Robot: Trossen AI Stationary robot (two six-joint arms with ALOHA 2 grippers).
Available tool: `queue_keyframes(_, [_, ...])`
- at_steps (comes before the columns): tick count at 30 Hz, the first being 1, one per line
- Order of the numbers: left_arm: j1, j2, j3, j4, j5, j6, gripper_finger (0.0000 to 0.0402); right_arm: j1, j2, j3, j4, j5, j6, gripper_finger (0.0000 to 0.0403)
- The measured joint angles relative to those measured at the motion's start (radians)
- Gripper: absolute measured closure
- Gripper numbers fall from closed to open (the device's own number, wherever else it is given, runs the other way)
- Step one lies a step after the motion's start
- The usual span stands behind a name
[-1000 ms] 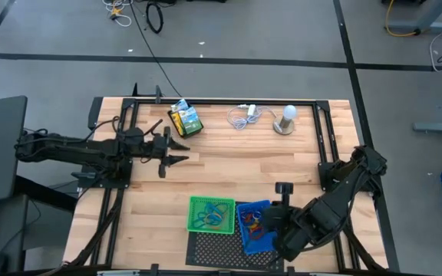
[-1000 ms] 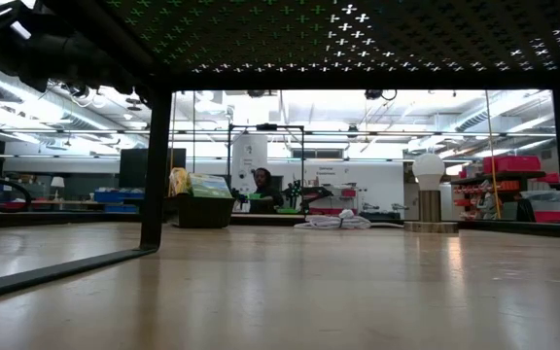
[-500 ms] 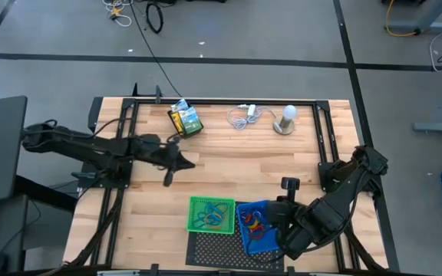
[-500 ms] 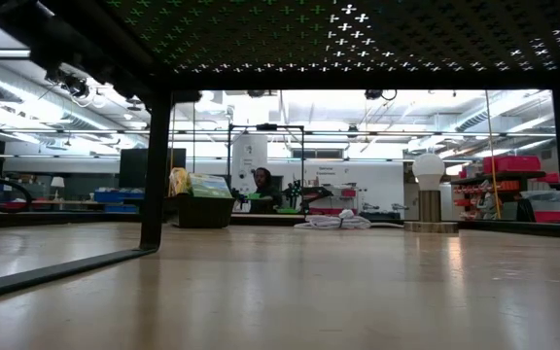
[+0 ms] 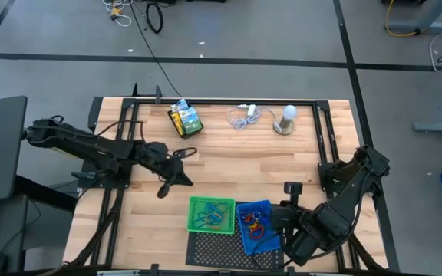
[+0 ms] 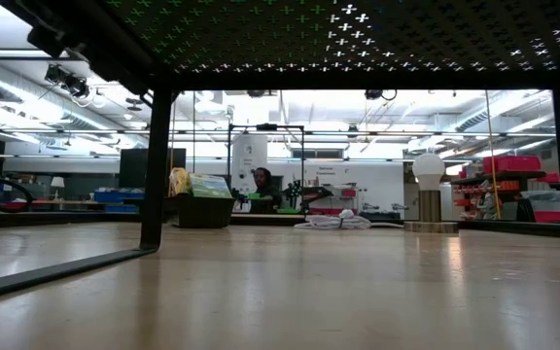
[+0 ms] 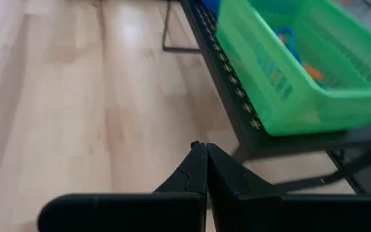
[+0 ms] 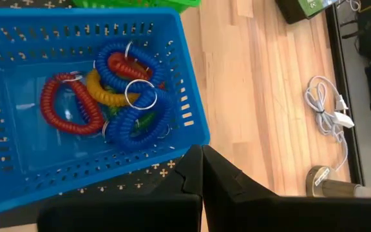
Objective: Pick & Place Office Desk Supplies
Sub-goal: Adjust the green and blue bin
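Lay coiled at the table's [image 5: 229,165] far edge: white cable [image 5: 242,116]. Stood just beside it: white bulb [image 5: 287,115] on round base [image 5: 283,128].

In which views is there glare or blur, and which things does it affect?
Low view: the wooden table top carries broad glare from the room lights, and the black perforated sheet overhead is dark, with light speckling its holes. Left wrist view: the green tray and the table are soft, out of focus. Right wrist view: the blue tray and its coiled loops are sharp.
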Motion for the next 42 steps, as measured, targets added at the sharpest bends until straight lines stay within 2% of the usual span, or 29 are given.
queue_keyframes(9, [-0.084, 0.001, -0.002, -0.018, -0.013, -0.023, 0.0400, 0.001, 0.000, 0.000, 0.000, 0.000, 0.006, 0.0403])
queue_keyframes(13, [-0.094, 0.001, -0.002, -0.018, -0.083, -0.010, 0.0400, 0.001, 0.000, 0.000, 0.000, 0.000, 0.006, 0.0403])
queue_keyframes(16, [-0.084, 0.001, -0.002, -0.009, -0.099, 0.025, 0.0400, 0.001, 0.000, 0.000, 0.000, 0.000, 0.005, 0.0403])
queue_keyframes(21, [-0.083, 0.001, -0.002, 0.016, -0.067, 0.058, 0.0401, 0.001, 0.000, 0.000, 0.000, -0.002, 0.006, 0.0403])
queue_keyframes(40, [-0.189, 0.001, -0.002, 0.049, 0.033, 0.122, 0.0401, 0.001, 0.001, 0.000, 0.000, -0.019, 0.006, 0.0403])
queue_keyframes(42, [-0.202, 0.001, -0.002, 0.051, -0.035, 0.132, 0.0401, 0.001, 0.001, 0.000, 0.000, -0.022, 0.006, 0.0403])
